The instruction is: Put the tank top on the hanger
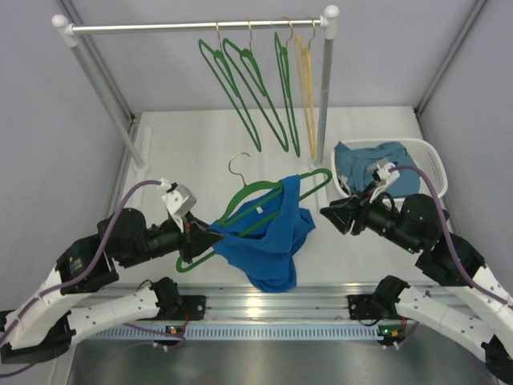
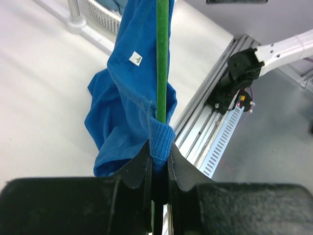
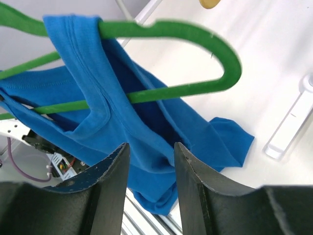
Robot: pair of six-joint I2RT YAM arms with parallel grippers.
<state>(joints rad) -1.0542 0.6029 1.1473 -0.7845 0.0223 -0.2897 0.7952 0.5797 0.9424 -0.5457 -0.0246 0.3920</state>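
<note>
Now the tank top (image 1: pixel 268 237) is hanging by one strap over the hanger (image 1: pixel 248 195), sagging between both claws. The left gripper (image 2: pixel 159 152) is clamping the hanger's corner plus a blue fold. The right gripper (image 3: pixel 151 152) is gaping beside the other corner, holding nothing.

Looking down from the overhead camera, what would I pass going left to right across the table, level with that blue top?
Left arm's jaws, closed on a strap → tank top, bright blue → right arm's jaws, apart and empty → white basket.
</note>
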